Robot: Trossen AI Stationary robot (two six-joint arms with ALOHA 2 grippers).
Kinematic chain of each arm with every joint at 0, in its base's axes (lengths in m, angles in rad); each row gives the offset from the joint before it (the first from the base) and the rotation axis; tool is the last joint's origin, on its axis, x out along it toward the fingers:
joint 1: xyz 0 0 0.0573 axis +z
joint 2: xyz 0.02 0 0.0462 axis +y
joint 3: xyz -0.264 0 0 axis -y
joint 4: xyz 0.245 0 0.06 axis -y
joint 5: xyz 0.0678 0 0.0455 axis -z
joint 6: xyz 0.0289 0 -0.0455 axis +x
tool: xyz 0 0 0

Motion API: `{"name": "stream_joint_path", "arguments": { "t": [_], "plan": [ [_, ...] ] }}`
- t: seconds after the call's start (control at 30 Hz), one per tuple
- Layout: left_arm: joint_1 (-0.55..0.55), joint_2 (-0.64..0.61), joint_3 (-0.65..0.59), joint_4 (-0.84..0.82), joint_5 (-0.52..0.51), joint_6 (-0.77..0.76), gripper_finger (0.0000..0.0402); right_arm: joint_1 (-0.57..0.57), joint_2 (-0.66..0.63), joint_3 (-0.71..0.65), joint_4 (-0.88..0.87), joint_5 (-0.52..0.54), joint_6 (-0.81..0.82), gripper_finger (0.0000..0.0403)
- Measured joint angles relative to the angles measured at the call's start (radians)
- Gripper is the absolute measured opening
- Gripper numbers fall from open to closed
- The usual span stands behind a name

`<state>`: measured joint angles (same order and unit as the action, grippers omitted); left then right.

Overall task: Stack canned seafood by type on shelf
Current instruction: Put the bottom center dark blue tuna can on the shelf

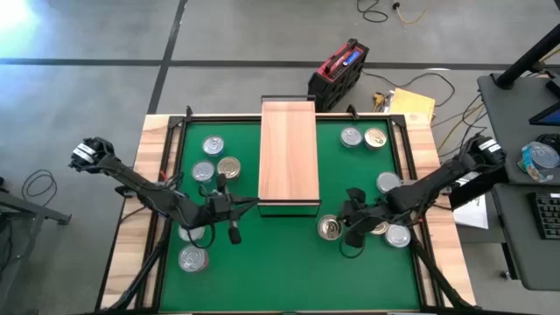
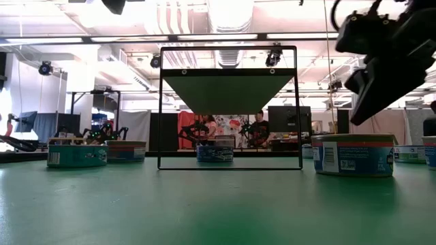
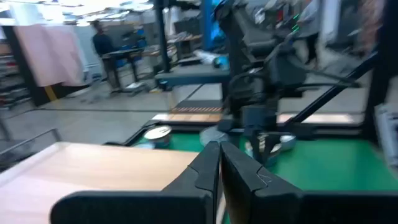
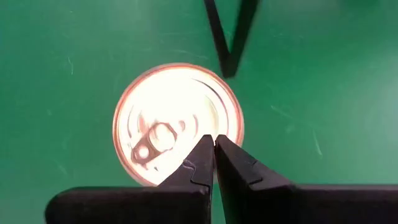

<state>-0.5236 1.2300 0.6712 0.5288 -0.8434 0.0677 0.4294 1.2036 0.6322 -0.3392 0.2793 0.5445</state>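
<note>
**Hovering over a tin with the fingers pressed together**

Spanning the middle of the green mat [image 1: 289, 262], the shelf [image 1: 289, 149] is the biggest thing here, a long light-wood board on a dark frame, and its top is bare: no tin stands on it yet. The canned seafood lies scattered on the mat on both sides of it, a cluster to the left [image 1: 213, 146] and another to the right [image 1: 351, 136], with more near the front.

The right gripper [image 1: 350, 229] hangs directly above one bright-lidded tin [image 4: 177, 124] near the shelf's front corner; its fingers meet tip to tip, holding nothing. The left gripper [image 1: 229, 210] sits just off the shelf's front left corner, also pinched closed and empty.

The risk, as I judge it, is the descent: if the right fingers go down still closed, they will strike the lid and skid the tin along the mat, or toward the shelf's frame. They need to spread wide enough to straddle the rim first. Tins with gold and silver lids lie mixed, so sorting by type could go astray too.
</note>
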Motion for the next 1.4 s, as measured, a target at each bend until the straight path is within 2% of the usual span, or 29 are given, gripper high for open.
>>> {"name": "stream_joint_path", "arguments": {
  "t": [0.17,0.4,0.53,0.73,1.13,1.27,1.4],
  "plan": [
    [-0.005,0.072,0.093,-0.156,-0.132,-0.049,0.0,0.0,0.083,0.036,0.003,0.007,-0.031,0.0009],
    [-0.026,0.115,0.161,-0.275,-0.15,-0.142,0.0,0.033,0.161,0.046,0.019,0.001,0.025,0.0009],
    [-0.051,0.121,0.182,-0.341,-0.115,-0.197,0.0,0.079,0.161,0.046,0.017,-0.013,0.067,0.0009],
    [-0.081,0.122,0.185,-0.419,0.053,-0.325,0.0,0.137,0.113,0.041,-0.005,-0.019,0.1,0.0009],
    [-0.089,0.121,0.185,-0.585,0.222,-0.59,0.0,0.142,0.034,0.04,-0.054,0.004,0.102,0.0009],
    [-0.089,0.121,0.184,-0.642,0.245,-0.663,0.0,0.14,0.014,0.047,-0.121,0.006,0.102,0.0009],
    [-0.089,0.121,0.184,-0.685,0.254,-0.729,0.0,0.14,0.01,0.061,-0.161,0.009,0.028,0.0009]
  ]
}}
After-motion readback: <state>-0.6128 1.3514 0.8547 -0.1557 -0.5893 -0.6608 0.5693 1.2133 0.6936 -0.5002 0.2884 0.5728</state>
